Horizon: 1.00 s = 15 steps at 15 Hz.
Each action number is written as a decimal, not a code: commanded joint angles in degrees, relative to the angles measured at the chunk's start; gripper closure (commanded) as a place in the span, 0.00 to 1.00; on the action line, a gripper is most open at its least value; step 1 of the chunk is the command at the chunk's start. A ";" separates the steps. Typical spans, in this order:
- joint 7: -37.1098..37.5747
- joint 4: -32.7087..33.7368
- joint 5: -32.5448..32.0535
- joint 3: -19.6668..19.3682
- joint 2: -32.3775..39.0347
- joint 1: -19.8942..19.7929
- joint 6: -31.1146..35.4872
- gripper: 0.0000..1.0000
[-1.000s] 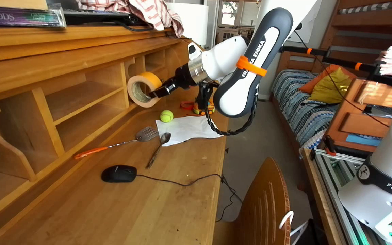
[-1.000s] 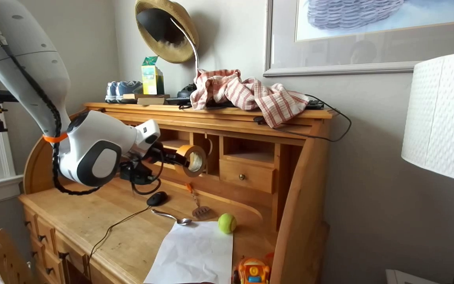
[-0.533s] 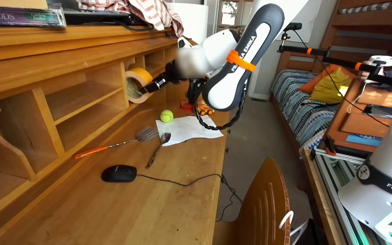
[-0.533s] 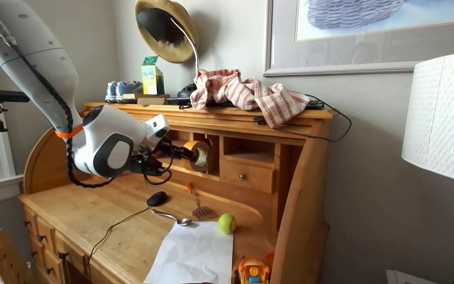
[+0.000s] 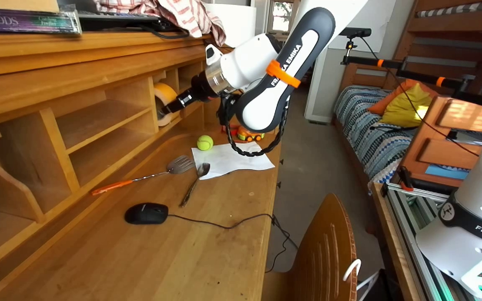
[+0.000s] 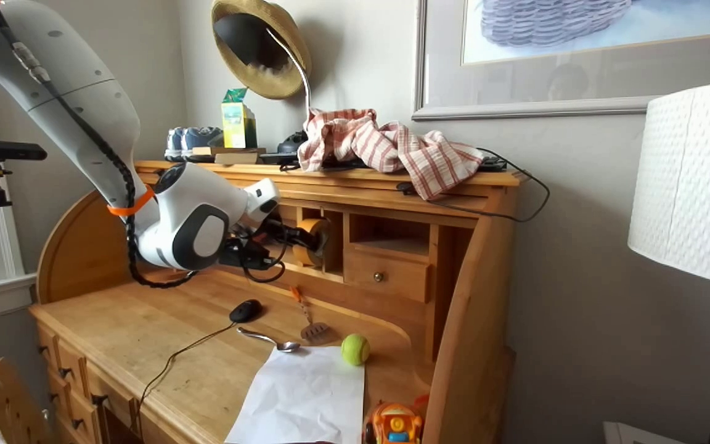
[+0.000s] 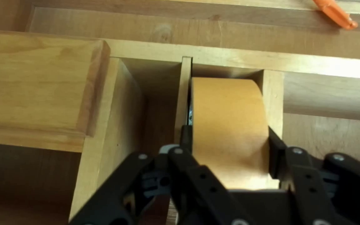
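My gripper is shut on a wide roll of tan-yellow tape, one finger against each side. In the wrist view the roll lies in the mouth of a narrow desk compartment, between a thin divider on its left and a thicker divider on its right. The roll stands on edge and close to both dividers. The tape also shows in both exterior views, partly hidden by compartment walls and my fingers. Its underside and the compartment's depth behind it are hidden.
A drawer front and another narrow compartment lie beside the slot. On the desktop are a tennis ball, white paper, a spoon, a spatula, a mouse and a toy car.
My gripper has moved with the tape roll toward the desk's shelves, and the roll has gone from in front of the compartments to partly inside the narrow slot.
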 commanded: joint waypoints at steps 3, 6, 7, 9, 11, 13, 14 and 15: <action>-2.39 0.91 3.25 -1.66 0.42 2.17 0.94 0.71; -3.72 3.15 4.74 -2.32 1.19 3.48 0.97 0.71; -4.42 4.03 5.04 -2.60 1.60 3.98 0.95 0.71; -5.90 6.48 5.63 -3.26 2.95 4.92 0.86 0.71; -5.96 7.30 5.72 -3.28 3.57 5.22 0.28 0.71; -6.02 7.80 5.69 -3.27 4.18 5.36 0.43 0.71; -6.21 8.54 5.63 -3.35 4.76 5.34 0.65 0.71; -6.35 9.31 5.66 -3.44 5.28 5.35 0.58 0.71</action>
